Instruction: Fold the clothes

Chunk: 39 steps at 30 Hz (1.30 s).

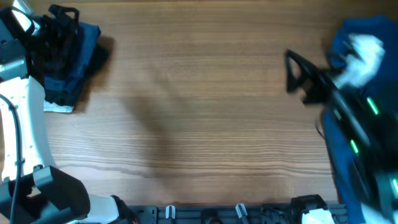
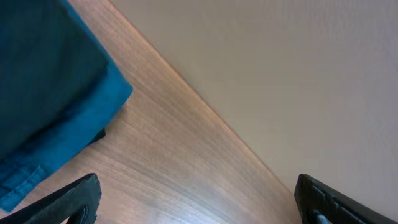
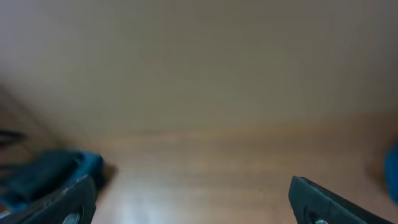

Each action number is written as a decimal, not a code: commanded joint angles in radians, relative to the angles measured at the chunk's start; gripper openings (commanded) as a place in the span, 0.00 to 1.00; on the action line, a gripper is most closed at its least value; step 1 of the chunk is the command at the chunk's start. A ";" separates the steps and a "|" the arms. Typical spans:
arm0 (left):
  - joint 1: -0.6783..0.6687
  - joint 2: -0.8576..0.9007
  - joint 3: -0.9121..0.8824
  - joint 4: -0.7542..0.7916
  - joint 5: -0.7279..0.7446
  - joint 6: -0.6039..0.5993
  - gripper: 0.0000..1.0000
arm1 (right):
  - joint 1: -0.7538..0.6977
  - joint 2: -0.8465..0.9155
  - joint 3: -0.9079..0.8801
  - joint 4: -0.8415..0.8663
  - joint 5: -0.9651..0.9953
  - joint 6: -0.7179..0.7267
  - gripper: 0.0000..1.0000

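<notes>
A folded stack of navy and blue clothes [image 1: 78, 59] lies at the table's far left corner. It also shows in the left wrist view [image 2: 50, 93] and, blurred, in the right wrist view [image 3: 50, 171]. My left gripper [image 1: 62, 18] [image 2: 196, 199] is open and empty over the stack's far side. A royal-blue shirt [image 1: 348, 31] lies bunched at the far right and hangs down the right side. My right gripper [image 1: 291, 71] [image 3: 193, 199] is open and empty above the table, just left of it. No black shirt is in view.
A white patch [image 1: 364, 53] over the royal-blue shirt is part of my right arm. A small white piece [image 1: 59, 107] pokes out under the folded stack. The wooden table [image 1: 199, 112] runs between the two arms, with its far edge [image 2: 205, 112] close to my left gripper.
</notes>
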 commanded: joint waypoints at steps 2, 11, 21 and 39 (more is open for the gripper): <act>-0.003 0.002 0.000 0.004 -0.007 0.005 1.00 | 0.004 -0.306 -0.003 -0.042 0.013 -0.020 1.00; -0.003 0.002 0.000 0.004 -0.007 0.005 1.00 | -0.027 -0.747 -0.277 -0.009 0.041 -0.016 0.99; -0.003 0.002 0.000 0.004 -0.007 0.005 1.00 | -0.100 -0.803 -0.989 0.704 0.067 0.085 1.00; -0.003 0.002 0.000 0.004 -0.007 0.005 1.00 | -0.100 -0.804 -1.233 0.675 0.125 -0.122 1.00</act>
